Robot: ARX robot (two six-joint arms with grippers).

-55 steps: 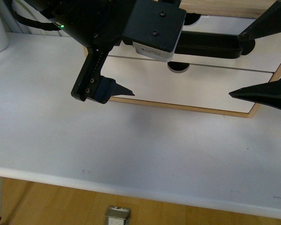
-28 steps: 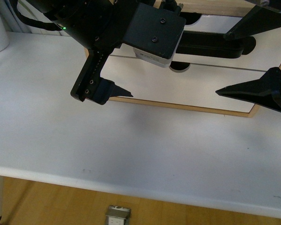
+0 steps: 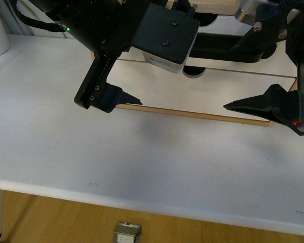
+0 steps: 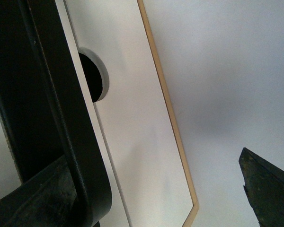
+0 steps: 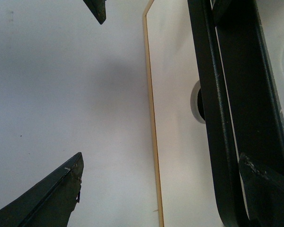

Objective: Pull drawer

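Spanning the front view, the white table [image 3: 142, 152] carries a wooden drawer unit [image 3: 192, 113] on its far side. The drawer [image 3: 233, 28] sits uppermost, its black bar handle [image 3: 218, 50] above a plain lower front [image 3: 218, 91]. The left gripper [image 4: 151, 161] and right gripper [image 5: 161, 158] gape wide, holding nothing, one finger of each at the bar.

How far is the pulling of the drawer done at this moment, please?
Done: the left gripper and right gripper are at the drawer. In hand: both are open and seem to span its black handle, not closed on it. Remaining: close, then pull; the drawer does not look pulled out yet.
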